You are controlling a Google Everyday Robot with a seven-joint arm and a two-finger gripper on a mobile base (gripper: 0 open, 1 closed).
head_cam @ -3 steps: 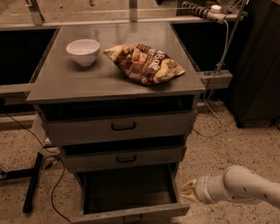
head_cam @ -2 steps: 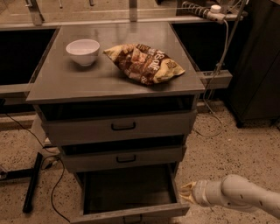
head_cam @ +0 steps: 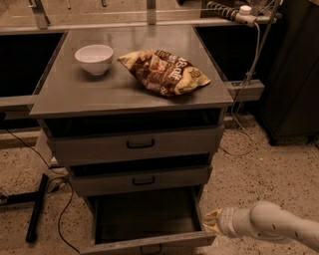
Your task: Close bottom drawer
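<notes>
The bottom drawer of the grey metal cabinet is pulled far out, its inside dark and empty, its front at the lower edge of the view. My gripper comes in from the lower right on a white arm and sits right beside the drawer's right front corner. The middle drawer and top drawer above it stand slightly out, each with a small black bar handle.
On the cabinet top stand a white bowl and a chip bag. A black stand leg and cables lie on the speckled floor at left. A dark cabinet stands at right, with a power strip at the back.
My arm has shifted left and lower, bringing the gripper closer to the bottom drawer's right front corner. The drawer has not visibly moved.
</notes>
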